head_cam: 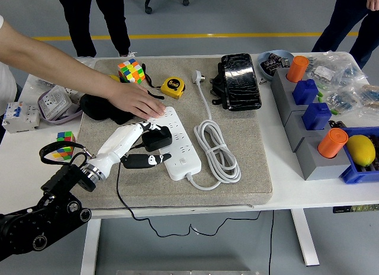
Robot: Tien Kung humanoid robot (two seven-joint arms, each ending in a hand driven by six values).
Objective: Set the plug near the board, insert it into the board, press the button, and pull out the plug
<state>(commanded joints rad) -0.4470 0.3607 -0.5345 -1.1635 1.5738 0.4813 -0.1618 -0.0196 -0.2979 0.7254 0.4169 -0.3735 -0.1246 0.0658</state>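
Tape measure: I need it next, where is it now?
In the head view the yellow tape measure lies at the mat's far left-centre, between the Rubik's cube and white plug, beyond the person's hand.

Free room and obstacles around the power strip (175, 143). Far end: a person's hand (137, 101) lies flat on the strip, closing that approach. Left: the robot's left hand (140, 146) closes around the plug (157, 137) seated on the strip. Right: the coiled cord (217, 150) lies just beside the strip. Beyond the far end: tape measure (172, 87) and cube (131, 71). Near side: bare mat (195, 193), crossed only by the thin black cable (120, 192).
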